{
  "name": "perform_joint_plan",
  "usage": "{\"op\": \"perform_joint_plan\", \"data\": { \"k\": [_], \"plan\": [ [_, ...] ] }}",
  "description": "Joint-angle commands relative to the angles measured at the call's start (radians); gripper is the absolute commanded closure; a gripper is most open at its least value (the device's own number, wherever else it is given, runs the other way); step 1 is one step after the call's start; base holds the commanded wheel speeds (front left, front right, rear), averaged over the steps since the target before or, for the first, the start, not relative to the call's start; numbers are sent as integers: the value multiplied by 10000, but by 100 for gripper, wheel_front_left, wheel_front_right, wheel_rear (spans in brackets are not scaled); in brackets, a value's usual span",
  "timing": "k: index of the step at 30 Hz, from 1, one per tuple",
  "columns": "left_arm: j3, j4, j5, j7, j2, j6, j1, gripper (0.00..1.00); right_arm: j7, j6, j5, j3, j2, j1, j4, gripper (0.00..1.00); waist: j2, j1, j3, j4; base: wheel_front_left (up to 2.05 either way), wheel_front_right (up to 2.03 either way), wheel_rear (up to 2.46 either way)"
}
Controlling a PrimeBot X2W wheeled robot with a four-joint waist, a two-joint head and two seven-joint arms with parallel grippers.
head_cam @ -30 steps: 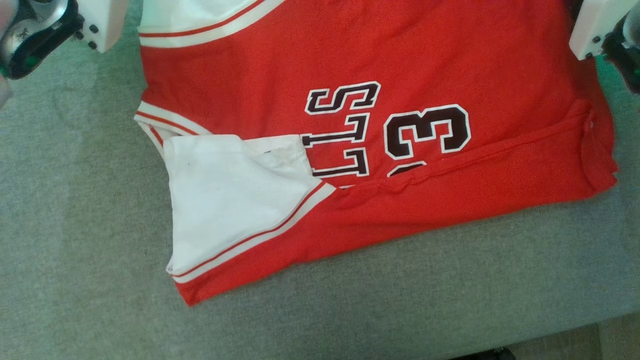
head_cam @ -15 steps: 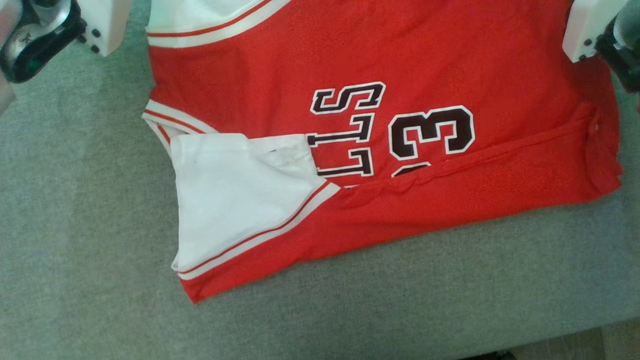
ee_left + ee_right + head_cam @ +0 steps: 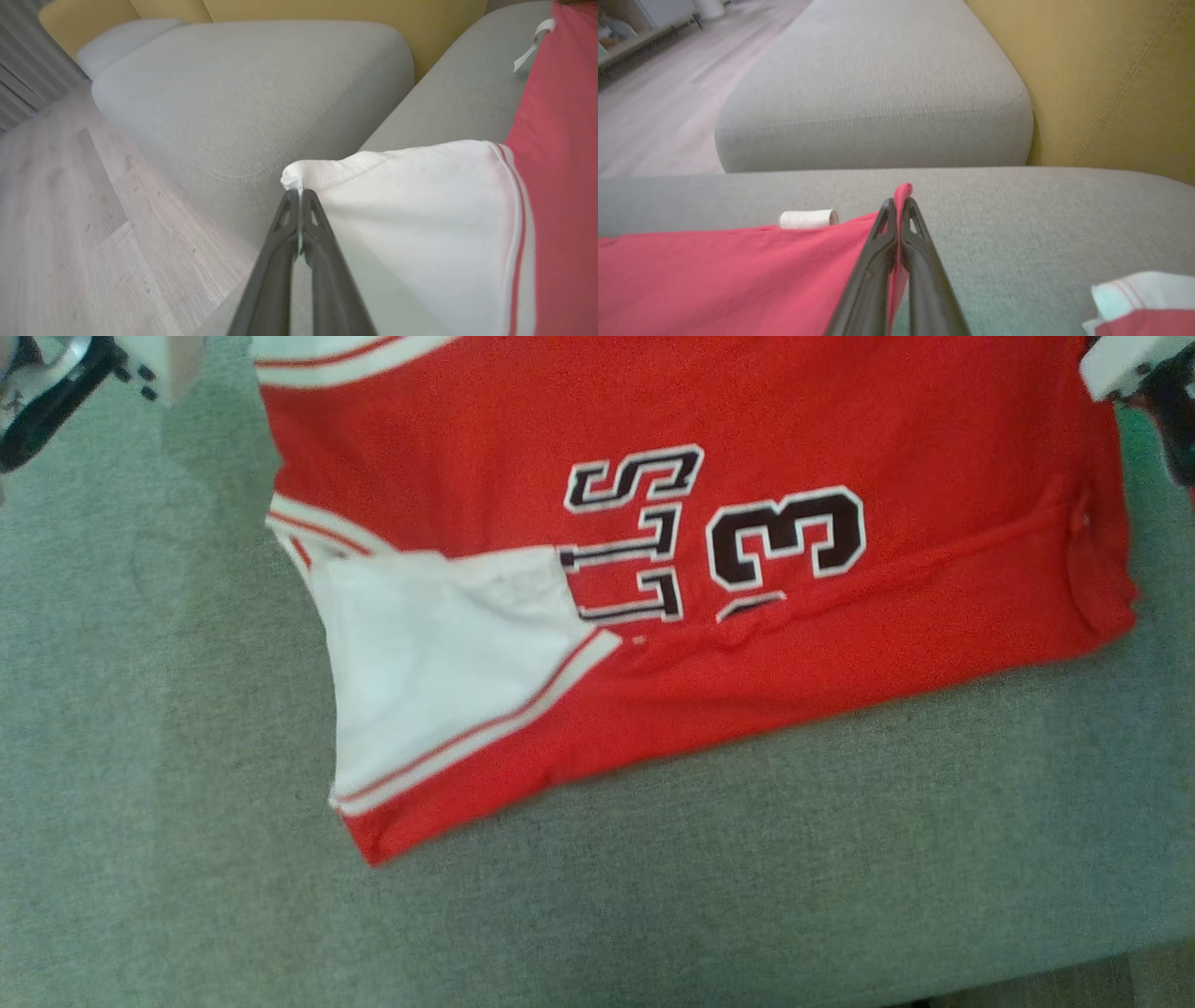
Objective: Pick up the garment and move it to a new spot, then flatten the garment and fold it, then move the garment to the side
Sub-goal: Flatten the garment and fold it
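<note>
The garment [image 3: 653, 448] is a red jersey with white sleeves and dark number and letters, spread on the grey sofa cushion [image 3: 653, 896]. Its near edge is folded over, with one white sleeve [image 3: 429, 663] lying on top. My left gripper [image 3: 299, 193] is shut on the corner of a white sleeve [image 3: 420, 210]. My right gripper [image 3: 900, 201] is shut on a red corner of the garment [image 3: 738, 270]. In the head view my left wrist [image 3: 37, 383] sits at the top left and my right wrist [image 3: 1148, 373] at the top right, flanking the garment.
A second grey cushion [image 3: 878, 93] lies beyond, with the yellow backrest [image 3: 1111, 84] behind it. Wooden floor [image 3: 70, 233] runs beside the sofa. A small white roll [image 3: 808, 219] rests on the cushion by the red cloth. A white tag [image 3: 530, 44] hangs off the garment's far edge.
The garment's near edge has slid away from the cushion's front edge, toward the top of the head view. Both wrists have moved up with it. My right gripper has closed.
</note>
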Motion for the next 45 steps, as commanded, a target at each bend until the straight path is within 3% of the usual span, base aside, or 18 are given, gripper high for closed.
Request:
{"op": "perform_joint_plan", "data": {
  "k": [1,9,17,23,31,38,45],
  "plan": [
    [499,50,109,-264,211,19,-670,100,-200,-7,208,-117,-218,209,-257,100,0,0,-72,42,0,0,0],
    [634,384,-34,-1765,-38,24,-189,100,-954,-7,1685,-310,-850,1086,-1013,100,0,0,-526,353,0,0,0],
    [620,-831,-322,-2392,270,379,1089,100,-1450,-7,2546,-272,-1799,2405,-1915,100,0,0,-1061,833,0,0,0],
    [587,-2482,-437,-2669,974,1183,2390,100,-1745,-7,2814,-229,-2326,3465,-2319,100,0,0,-1487,1089,0,0,0],
    [563,-4662,-706,-2987,1648,2652,4259,100,-2076,-7,2940,-399,-2657,4723,-2720,100,0,0,-1707,1245,0,0,0],
    [649,-5369,-967,-3207,1551,3316,5524,100,-2253,-7,2541,-740,-2771,5421,-2851,100,0,0,-1774,1298,0,0,0],
    [881,-5362,-1089,-3290,1148,3294,6539,100,-2312,-7,1928,-1260,-2593,6002,-2865,100,0,0,-1741,1355,0,0,0]
  ]
}}
